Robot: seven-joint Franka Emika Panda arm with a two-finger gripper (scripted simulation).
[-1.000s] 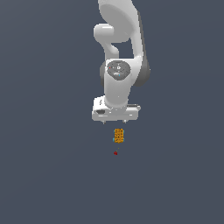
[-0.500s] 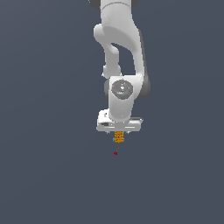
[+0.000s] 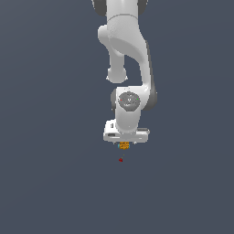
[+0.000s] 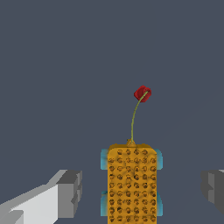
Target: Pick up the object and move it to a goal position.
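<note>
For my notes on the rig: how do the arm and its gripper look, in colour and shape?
The arm is glossy white with rounded links and dark joints; one round grey joint cap. The gripper has a flat white body. Its fingers are white with blocky grey pads. No cables show.

No readable text, labels, brands, numbers or signs in either view

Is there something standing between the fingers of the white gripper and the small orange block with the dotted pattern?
Nothing visible does. In the wrist view the small orange-yellow oblong block with a dark dotted pattern lies between the two grey fingertips of the white gripper, with only bare grey floor in the gaps on both sides. The jaws stand open.
</note>
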